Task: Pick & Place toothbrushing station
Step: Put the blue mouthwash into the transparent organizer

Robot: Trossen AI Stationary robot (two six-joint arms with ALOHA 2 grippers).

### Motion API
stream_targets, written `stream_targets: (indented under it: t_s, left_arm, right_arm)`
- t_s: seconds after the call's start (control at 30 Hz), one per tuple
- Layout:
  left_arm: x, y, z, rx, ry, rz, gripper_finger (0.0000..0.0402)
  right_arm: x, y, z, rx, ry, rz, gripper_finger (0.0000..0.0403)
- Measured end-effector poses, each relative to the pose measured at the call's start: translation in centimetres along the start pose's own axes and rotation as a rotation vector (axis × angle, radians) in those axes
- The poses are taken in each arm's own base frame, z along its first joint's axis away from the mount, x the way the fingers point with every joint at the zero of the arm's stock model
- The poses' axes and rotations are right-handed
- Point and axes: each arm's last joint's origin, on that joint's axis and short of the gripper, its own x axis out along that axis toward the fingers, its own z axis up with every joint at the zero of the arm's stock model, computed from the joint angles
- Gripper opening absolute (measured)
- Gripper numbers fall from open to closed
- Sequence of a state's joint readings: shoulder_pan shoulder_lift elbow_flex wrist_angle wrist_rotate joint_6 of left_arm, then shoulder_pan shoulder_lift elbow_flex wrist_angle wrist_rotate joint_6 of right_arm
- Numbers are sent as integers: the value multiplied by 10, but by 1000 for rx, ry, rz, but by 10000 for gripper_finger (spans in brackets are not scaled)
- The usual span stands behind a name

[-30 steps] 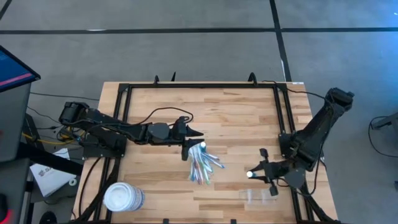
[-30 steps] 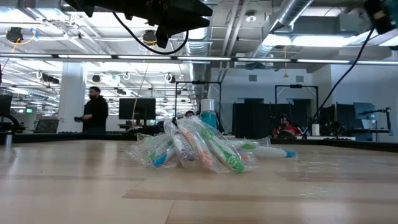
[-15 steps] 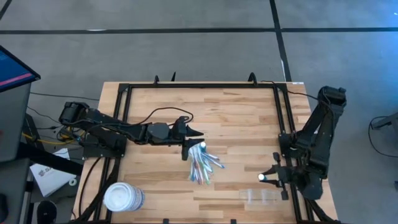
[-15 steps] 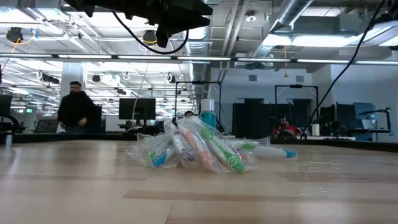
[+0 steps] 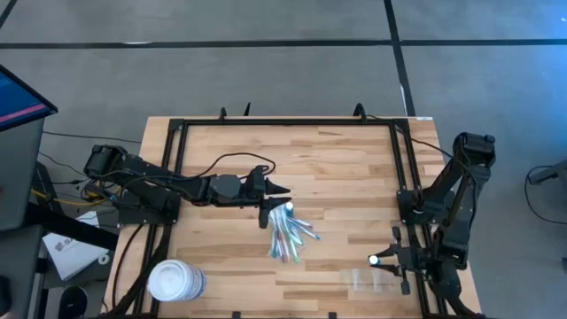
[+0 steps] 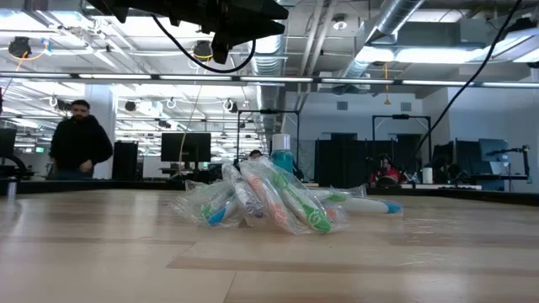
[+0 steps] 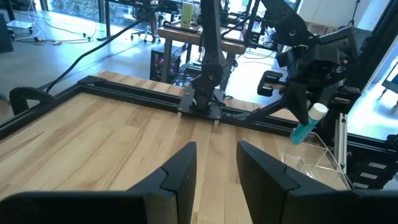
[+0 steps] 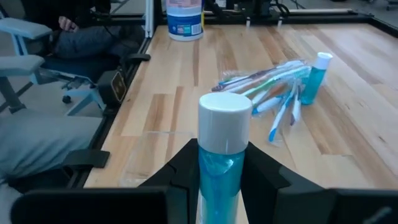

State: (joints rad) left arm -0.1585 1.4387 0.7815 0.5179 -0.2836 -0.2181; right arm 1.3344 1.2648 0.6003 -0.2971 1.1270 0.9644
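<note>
My right gripper (image 5: 383, 260) is shut on a blue bottle with a white cap (image 8: 224, 143), near the table's right near corner. It hangs just over the see-through toothbrushing station (image 5: 370, 280), which stands on the table and also shows in the left wrist view (image 7: 313, 158). My left gripper (image 5: 273, 204) is open and empty, held above a pile of wrapped toothbrushes (image 5: 288, 237) at the table's middle. A second blue bottle (image 5: 288, 209) stands at the far end of the pile. My right gripper pinches the bottle's blue body (image 8: 222, 177), below the white cap, between its two fingers. The bottle is lifted clear of the table and tilted, its cap (image 7: 318, 110) uppermost and its bottom end (image 7: 299, 137) by the station's top edge. Whether it touches the station, I cannot tell.
A large white round tub (image 5: 175, 282) stands at the table's near left corner. A black frame (image 5: 288, 124) runs round the table top. Bare wood lies between the pile and the station. A person (image 6: 77, 139) moves in the room behind.
My right gripper has carried the bottle a little toward the table's right and near edges, closer to the station, and stayed shut on it. The person in the room behind has walked toward the left.
</note>
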Motion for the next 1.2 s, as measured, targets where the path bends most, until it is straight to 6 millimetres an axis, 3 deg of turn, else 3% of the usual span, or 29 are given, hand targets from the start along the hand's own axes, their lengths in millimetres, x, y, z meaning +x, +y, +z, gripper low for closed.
stream_targets:
  t_s: [0.27,0.63,1.2]
  left_arm:
    - [0,0,0,1,0,0,108]
    - [0,0,0,3,1,0,108]
    - [0,0,0,4,1,0,108]
  right_arm:
    - [-1,5,2,14,-10,33,77]
    - [10,16,-11,19,8,29,76]
    - [10,20,-9,68,15,62,76]
